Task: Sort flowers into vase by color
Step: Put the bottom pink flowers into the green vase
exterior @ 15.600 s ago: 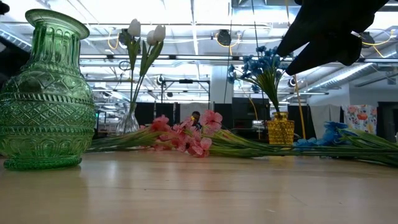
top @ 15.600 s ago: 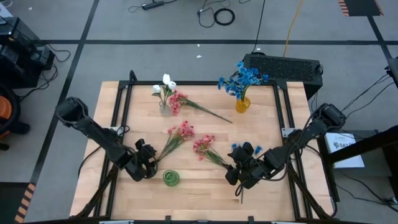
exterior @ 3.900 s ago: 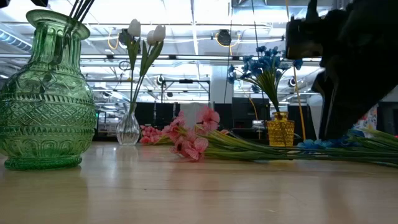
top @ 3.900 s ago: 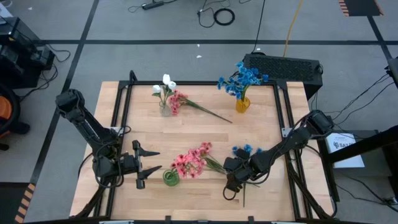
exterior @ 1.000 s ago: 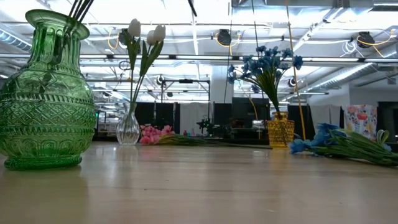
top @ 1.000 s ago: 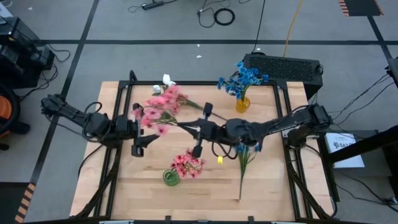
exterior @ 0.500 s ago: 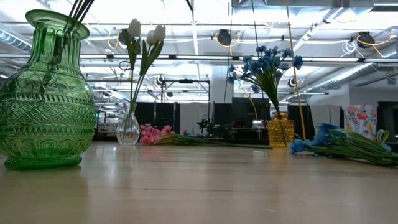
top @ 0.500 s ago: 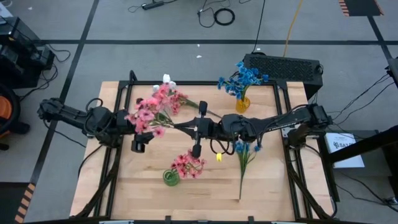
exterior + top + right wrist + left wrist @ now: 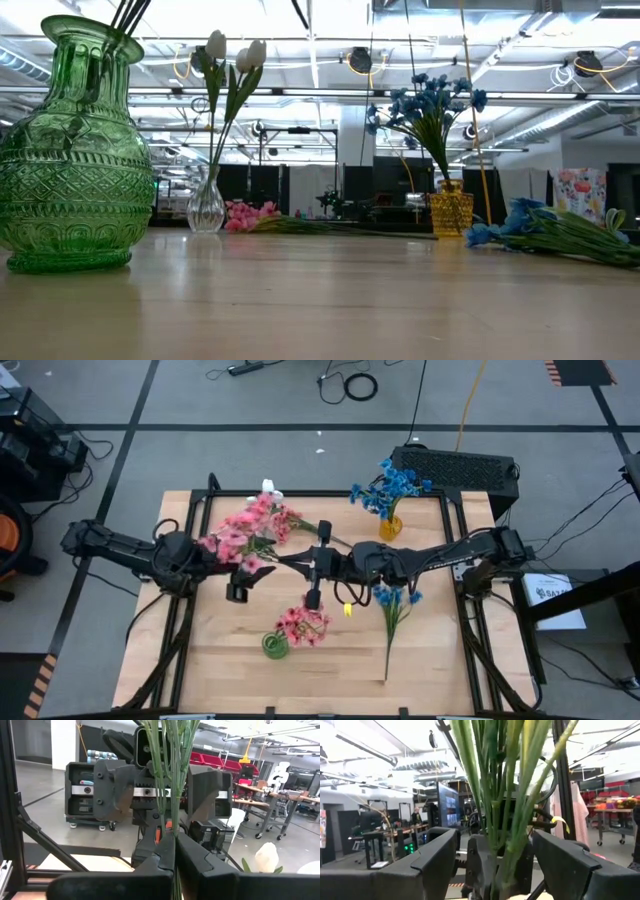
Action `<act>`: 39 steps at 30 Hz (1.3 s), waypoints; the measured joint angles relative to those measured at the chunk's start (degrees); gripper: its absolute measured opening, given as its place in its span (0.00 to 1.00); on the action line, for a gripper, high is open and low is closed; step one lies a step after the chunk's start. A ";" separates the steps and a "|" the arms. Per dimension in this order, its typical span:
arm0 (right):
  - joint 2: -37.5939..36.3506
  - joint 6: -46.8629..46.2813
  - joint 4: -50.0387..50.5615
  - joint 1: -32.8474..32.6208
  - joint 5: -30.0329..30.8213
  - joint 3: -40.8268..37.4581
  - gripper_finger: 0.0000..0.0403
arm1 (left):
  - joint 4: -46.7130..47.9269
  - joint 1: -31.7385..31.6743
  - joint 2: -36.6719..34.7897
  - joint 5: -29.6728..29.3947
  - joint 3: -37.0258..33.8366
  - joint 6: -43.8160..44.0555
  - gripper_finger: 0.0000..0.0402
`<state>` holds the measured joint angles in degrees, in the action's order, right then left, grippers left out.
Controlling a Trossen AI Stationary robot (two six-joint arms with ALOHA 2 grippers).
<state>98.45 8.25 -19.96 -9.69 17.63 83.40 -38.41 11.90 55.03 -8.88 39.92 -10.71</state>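
Note:
My right gripper (image 9: 298,563) is over the table's middle, shut on a bunch of pink flowers (image 9: 243,534) held up in the air. My left gripper (image 9: 234,570) is open, and its fingers (image 9: 434,860) stand on either side of the green stems (image 9: 502,805) without touching them. A green vase (image 9: 273,647) near the front holds pink flowers (image 9: 303,624). At the back, a yellow vase (image 9: 389,528) holds blue flowers (image 9: 388,484) and a clear vase (image 9: 206,207) holds white flowers (image 9: 233,55). Loose blue flowers (image 9: 392,606) lie flat on the table. My right gripper pinches several green stems (image 9: 172,836) between its two shut fingers, near their lower ends. The fingers come level from the table's right. The bunch is lifted clear of the table, and its stems run on past the fingertips to the blossoms toward the far left.
A loose pink sprig (image 9: 248,214) lies on the table beside the clear vase. A black case (image 9: 455,468) stands behind the table's far right edge. Bare wood (image 9: 330,670) shows along the front between the green vase and the blue flowers.
My left gripper has risen high above the table and turned a lot, staying open. The held pink bunch has drifted slightly toward the left and stays clear of the table.

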 joint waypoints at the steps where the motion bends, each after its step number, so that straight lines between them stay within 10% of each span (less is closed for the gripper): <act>1: 0.00 -0.04 0.06 0.00 0.00 0.00 0.00 | -0.18 0.02 0.17 0.04 0.00 0.01 0.65; 19: -0.04 -0.11 0.02 -0.02 1.46 0.00 0.05 | 0.18 -0.70 -1.19 -0.40 0.00 1.43 0.05; 29: -4.01 -0.39 6.31 -0.23 6.50 0.00 0.31 | 8.68 -1.24 -9.67 -1.01 0.04 4.41 0.02; 39: -12.34 -13.73 34.24 -3.79 6.81 0.00 0.41 | 25.21 -2.14 -18.52 7.09 0.04 16.47 0.02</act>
<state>86.12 -5.48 14.28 -13.49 24.44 83.40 -13.20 9.76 36.51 -1.79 39.97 5.76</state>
